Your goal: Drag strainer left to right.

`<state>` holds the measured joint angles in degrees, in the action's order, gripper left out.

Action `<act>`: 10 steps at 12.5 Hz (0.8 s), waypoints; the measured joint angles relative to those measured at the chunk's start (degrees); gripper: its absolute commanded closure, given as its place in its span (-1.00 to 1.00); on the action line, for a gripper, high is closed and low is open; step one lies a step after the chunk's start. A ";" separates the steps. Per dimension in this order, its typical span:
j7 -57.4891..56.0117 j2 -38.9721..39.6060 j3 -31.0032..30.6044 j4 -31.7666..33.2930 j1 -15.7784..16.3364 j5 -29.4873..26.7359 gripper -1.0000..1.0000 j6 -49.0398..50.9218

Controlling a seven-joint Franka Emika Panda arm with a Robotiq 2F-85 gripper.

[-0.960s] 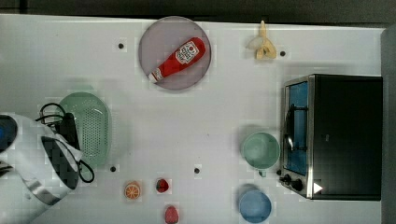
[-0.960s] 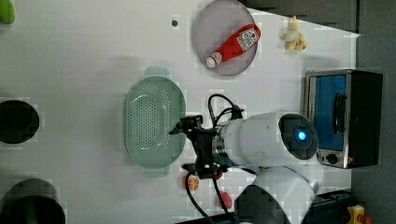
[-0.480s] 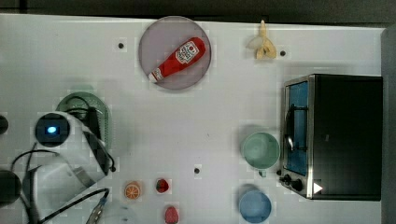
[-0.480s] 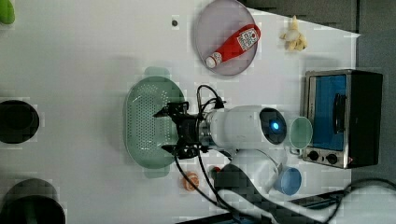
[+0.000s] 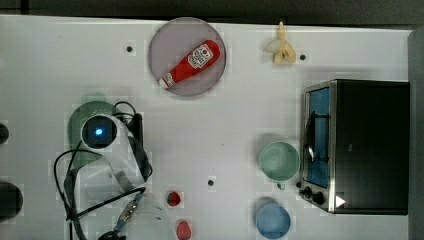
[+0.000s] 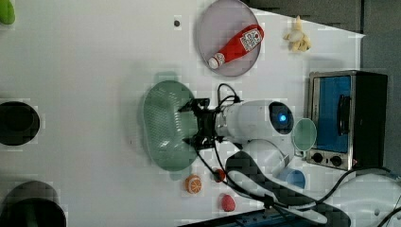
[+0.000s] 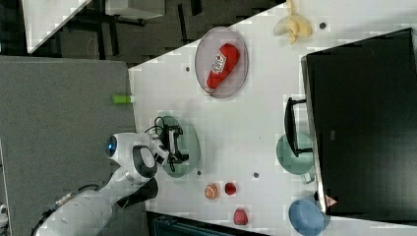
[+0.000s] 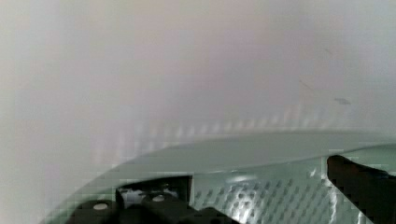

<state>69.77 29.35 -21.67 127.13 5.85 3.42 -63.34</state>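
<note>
The strainer (image 6: 161, 124) is a pale mint-green oval dish with a holed floor, lying on the white table. In the top view the arm's wrist covers most of the strainer (image 5: 76, 125). My gripper (image 6: 190, 123) hangs open over the side of the strainer towards the left view's right, its two black fingers spread wide with nothing between them. The right view has the gripper (image 7: 176, 144) above the strainer (image 7: 192, 142) as well. Up close in the wrist view, the strainer's rim and floor (image 8: 261, 196) lie just under the open gripper (image 8: 252, 186). Whether the fingers touch the floor I cannot tell.
A grey plate (image 5: 162, 45) holding a ketchup bottle (image 5: 190, 64) sits at the back. A green cup (image 5: 278, 160), a blue cup (image 5: 273, 220) and a toaster oven (image 5: 365, 145) stand at the top view's right. Small toy fruits (image 5: 173, 198) lie near the front edge.
The arm has swung from beside the strainer to over it, bringing the gripper above the strainer's floor. The gripper has stayed open. The strainer has moved a little.
</note>
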 measured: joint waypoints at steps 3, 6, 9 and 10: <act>0.45 -0.11 0.80 -0.22 0.31 0.08 -1.00 -1.34; 0.45 -0.62 3.02 0.22 1.62 -0.87 -1.00 -0.95; 0.22 -1.64 3.90 3.25 0.61 -0.82 -1.00 -0.78; 0.00 -1.66 4.14 4.14 0.34 -0.20 -1.00 -0.78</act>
<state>69.77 27.68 -17.53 131.27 6.19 3.22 -64.12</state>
